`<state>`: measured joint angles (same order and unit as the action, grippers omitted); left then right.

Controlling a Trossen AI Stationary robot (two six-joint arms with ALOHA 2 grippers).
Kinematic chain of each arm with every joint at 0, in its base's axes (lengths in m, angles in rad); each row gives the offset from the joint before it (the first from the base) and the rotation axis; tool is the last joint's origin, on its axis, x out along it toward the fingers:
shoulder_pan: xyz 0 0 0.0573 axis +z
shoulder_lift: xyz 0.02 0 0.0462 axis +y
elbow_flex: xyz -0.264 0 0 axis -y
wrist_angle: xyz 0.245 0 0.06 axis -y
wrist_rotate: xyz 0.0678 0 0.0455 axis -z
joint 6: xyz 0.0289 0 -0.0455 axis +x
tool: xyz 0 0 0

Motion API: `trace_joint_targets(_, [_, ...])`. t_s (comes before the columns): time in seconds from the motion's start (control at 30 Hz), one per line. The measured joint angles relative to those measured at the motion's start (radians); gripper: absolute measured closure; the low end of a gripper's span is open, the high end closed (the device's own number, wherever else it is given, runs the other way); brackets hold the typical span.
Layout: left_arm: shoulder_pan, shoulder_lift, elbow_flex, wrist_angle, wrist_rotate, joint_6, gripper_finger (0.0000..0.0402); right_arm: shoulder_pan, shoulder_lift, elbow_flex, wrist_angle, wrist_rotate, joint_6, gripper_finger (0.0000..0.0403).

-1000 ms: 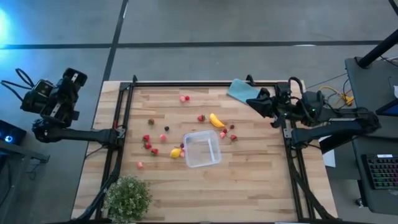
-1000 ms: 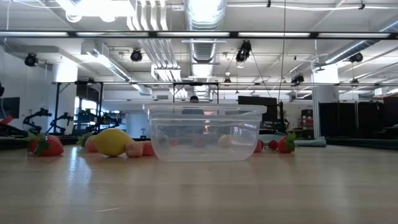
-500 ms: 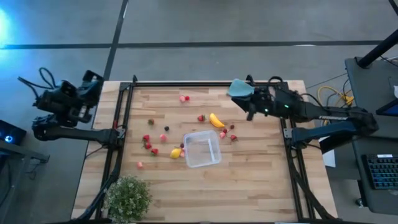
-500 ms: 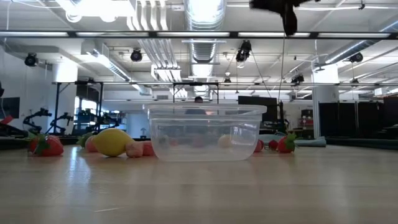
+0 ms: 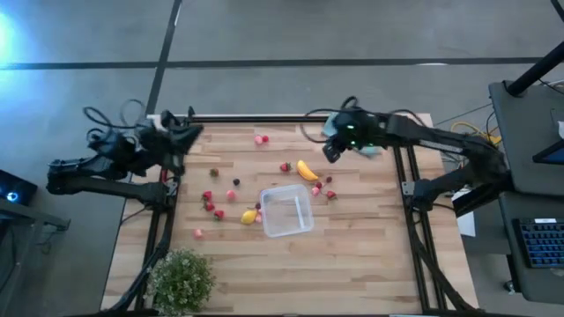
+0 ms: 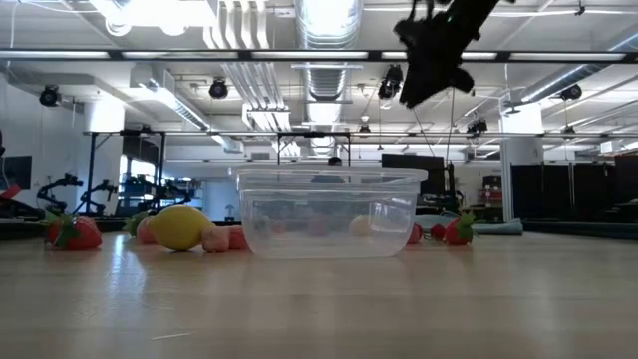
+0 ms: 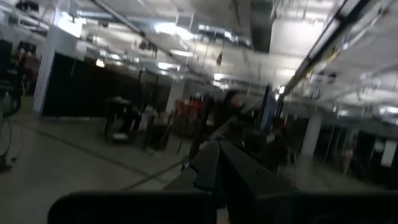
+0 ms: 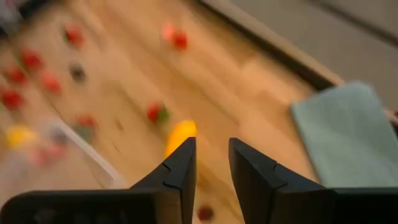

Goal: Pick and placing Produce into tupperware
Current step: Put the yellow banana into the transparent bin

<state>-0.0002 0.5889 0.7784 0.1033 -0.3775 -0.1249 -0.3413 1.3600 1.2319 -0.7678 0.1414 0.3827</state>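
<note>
The clear tupperware (image 5: 286, 211) (image 6: 332, 212) stands on its base mid-table. Toy produce lies scattered on the wood around it: a yellow banana (image 5: 307, 171) (image 8: 180, 135), a lemon (image 5: 249, 216) (image 6: 179, 227), red strawberries (image 5: 210, 204) (image 6: 72, 232) and a pink piece (image 5: 262, 139). My right gripper (image 5: 329, 153) (image 6: 429, 78) (image 8: 212, 149) hovers high above the table's far right part, open and empty, pointing toward the banana. My left gripper (image 5: 191, 132) is in the air over the far left corner of the frame.
A folded teal cloth (image 5: 338, 127) (image 8: 345, 134) lies at the far right corner, partly under my right arm. A leafy green plant (image 5: 182, 280) stands at the near left corner. A black frame (image 5: 291, 117) runs along the table's far, left and right edges.
My right arm has moved a little leftward from the teal cloth's right side, toward the banana, and its gripper has come down into the top of the low view. My left arm has reached from outside the table rightward to the far left corner.
</note>
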Motion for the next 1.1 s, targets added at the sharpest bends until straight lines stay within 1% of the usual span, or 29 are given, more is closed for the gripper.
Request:
trace_joint_targets(0.1, [0.000,0.024,0.000,-0.007,0.000,-0.033,0.0402,-0.040,0.130,0.049,-0.087,-0.054,-0.069,0.0302])
trace_joint_targets(0.17, [0.000,0.053,0.000,-0.012,0.004,-0.070,0.0402,-0.062,0.211,0.070,-0.135,-0.060,-0.107,0.0293])
trace_joint_targets(0.3, [0.000,0.096,0.000,-0.085,0.005,-0.142,0.0402,-0.095,0.346,0.093,-0.154,-0.067,-0.113,0.0272])
trace_joint_targets(0.37, [0.000,0.113,0.000,-0.143,0.005,-0.155,0.0402,-0.100,0.389,0.110,-0.158,-0.103,-0.095,0.0262])
trace_joint_targets(0.47, [0.001,0.139,0.000,-0.187,0.003,-0.123,0.0402,-0.098,0.423,0.142,-0.159,-0.167,-0.065,0.0246])
trace_joint_targets(0.57, [0.009,0.156,0.005,-0.234,0.002,-0.078,0.0402,-0.084,0.437,0.168,-0.149,-0.171,-0.035,0.0228])
trace_joint_targets(0.8, [0.036,0.177,0.005,-0.343,-0.024,-0.069,0.0402,-0.055,0.478,0.201,-0.109,-0.185,0.046,0.0186])
trace_joint_targets(0.87, [0.040,0.174,0.005,-0.344,-0.024,-0.068,0.0402,-0.045,0.502,0.205,-0.108,-0.202,0.062,0.0180])
trace_joint_targets(1.1, [0.040,0.142,0.004,-0.392,-0.024,-0.077,0.0402,-0.014,0.558,0.206,-0.100,-0.193,0.082,0.0175])
